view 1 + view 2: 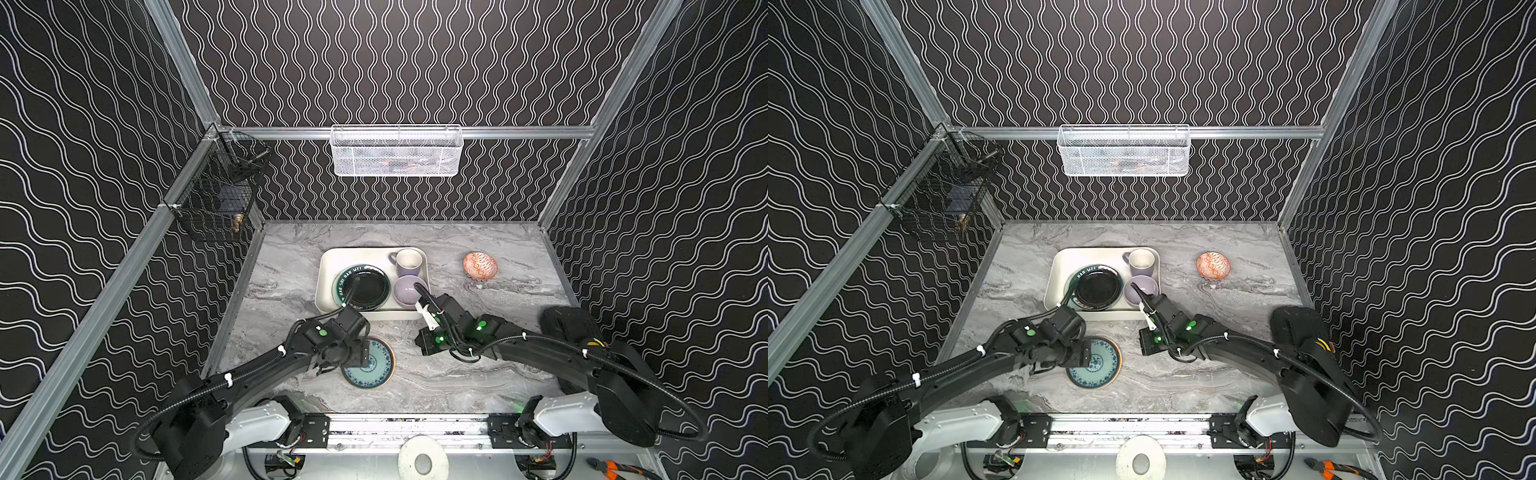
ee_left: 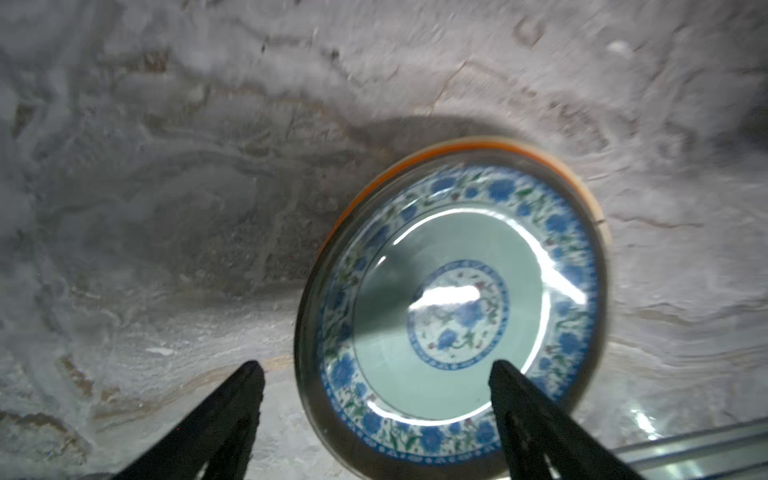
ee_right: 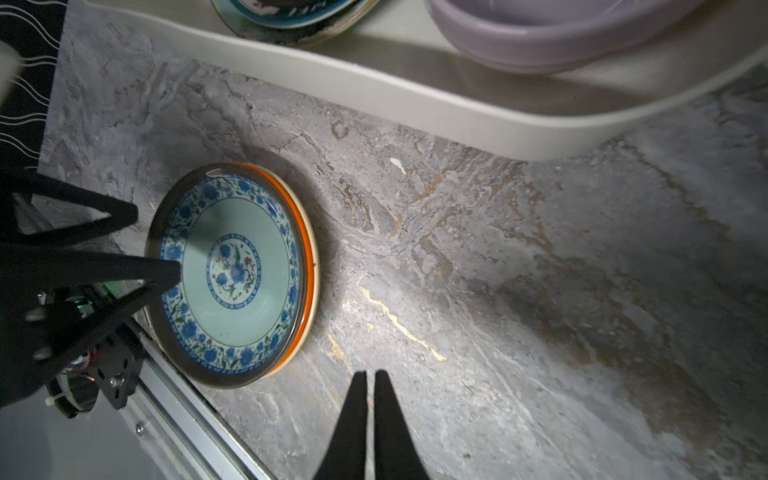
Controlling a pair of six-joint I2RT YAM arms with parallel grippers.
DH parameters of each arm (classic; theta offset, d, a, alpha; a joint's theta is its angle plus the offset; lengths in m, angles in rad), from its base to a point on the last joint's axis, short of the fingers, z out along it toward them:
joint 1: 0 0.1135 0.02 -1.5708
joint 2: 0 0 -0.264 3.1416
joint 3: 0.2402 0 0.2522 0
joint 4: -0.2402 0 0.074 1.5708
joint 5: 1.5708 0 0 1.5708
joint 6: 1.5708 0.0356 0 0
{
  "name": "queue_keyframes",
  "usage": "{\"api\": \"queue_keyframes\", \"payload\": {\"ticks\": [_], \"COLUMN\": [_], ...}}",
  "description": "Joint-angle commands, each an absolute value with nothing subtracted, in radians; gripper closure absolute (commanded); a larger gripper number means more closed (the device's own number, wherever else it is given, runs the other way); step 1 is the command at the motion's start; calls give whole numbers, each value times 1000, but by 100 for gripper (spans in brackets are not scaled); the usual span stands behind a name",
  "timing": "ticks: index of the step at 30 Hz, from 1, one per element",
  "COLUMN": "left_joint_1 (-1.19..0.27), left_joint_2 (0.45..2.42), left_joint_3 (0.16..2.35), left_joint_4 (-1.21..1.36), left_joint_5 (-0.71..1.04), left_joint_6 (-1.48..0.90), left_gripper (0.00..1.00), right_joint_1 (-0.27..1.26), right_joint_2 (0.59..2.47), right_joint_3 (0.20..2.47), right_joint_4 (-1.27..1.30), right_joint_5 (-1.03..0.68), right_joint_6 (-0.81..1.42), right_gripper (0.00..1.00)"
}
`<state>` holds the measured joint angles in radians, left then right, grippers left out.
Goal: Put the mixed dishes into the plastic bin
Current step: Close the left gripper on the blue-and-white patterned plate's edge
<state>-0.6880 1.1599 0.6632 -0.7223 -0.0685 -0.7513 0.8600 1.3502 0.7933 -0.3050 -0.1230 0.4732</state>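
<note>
**Bench** (image 1: 478,374): one, grey marble, walled on three sides. There is wide bare room right of the plastic bin and in front of its right half. A bare stretch wider than a plate lies between the bin's left side and the wall.

**Plastic bin** (image 1: 332,259): one, cream, mid-bench. The far-left part of its floor is bare.

**Baskets:** two, on rails above and behind the bin. They are a white mesh basket (image 1: 397,151) and, off to the left, a black wire basket (image 1: 216,195).

**Plates:** five.
- Two lie in the bin's left half, the black plate (image 1: 368,286) on the lettered green-rim plate (image 1: 347,274).
- Three are stacked on the bench in front of the bin's near wall: the mint-green floral plate (image 1: 374,365) on top, then the orange plate (image 3: 306,245), then the cream plate (image 3: 317,266).

**Bowls:** two. The lavender bowl (image 1: 409,291) sits in the bin's near-right corner. The orange-patterned bowl (image 1: 480,266) sits on the bench right of the bin, well apart.

**Mug:** one lavender mug (image 1: 409,262), in the bin's far-right corner.

**Grippers:** two.
- The left gripper (image 2: 374,370) is spread astride the floral plate's rim, holding nothing.
- The right gripper (image 3: 370,374) is pressed together and empty, over bare bench in front of the bin.
</note>
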Motion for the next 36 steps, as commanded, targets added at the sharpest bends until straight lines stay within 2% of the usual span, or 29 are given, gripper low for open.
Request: {"api": "queue_keyframes", "payload": {"ticks": [1, 5, 11, 14, 21, 24, 27, 31, 36], "left_joint_1": [-724, -729, -747, -760, -765, -767, -767, -769, -770], "left_joint_2": [1130, 1096, 1145, 1145, 1116, 1127, 1137, 1137, 1136], "left_joint_3": [647, 642, 581, 565, 551, 539, 528, 528, 550], "left_joint_4": [-727, -728, -672, -658, -633, -613, -596, -587, -612], "left_joint_5": [-198, -219, -187, -196, -194, -182, -174, -165, -167], "left_joint_6": [-899, -934, -964, -987, -996, -993, -990, -985, -969], "left_gripper": [12, 16, 32, 37, 60, 68, 72, 87, 89], "right_joint_1": [843, 807, 763, 755, 742, 738, 736, 734, 733], "right_joint_2": [1306, 1266, 1225, 1212, 1188, 1177, 1164, 1151, 1152], "right_joint_3": [772, 745, 715, 716, 722, 731, 741, 751, 758], "right_joint_4": [-325, -338, -338, -346, -366, -383, -401, -419, -422], "right_joint_5": [-131, -152, -178, -182, -184, -180, -169, -160, -158], "right_joint_6": [456, 434, 415, 408, 394, 391, 390, 392, 394], "right_gripper": [90, 90, 87, 83, 46, 38, 36, 35, 34]}}
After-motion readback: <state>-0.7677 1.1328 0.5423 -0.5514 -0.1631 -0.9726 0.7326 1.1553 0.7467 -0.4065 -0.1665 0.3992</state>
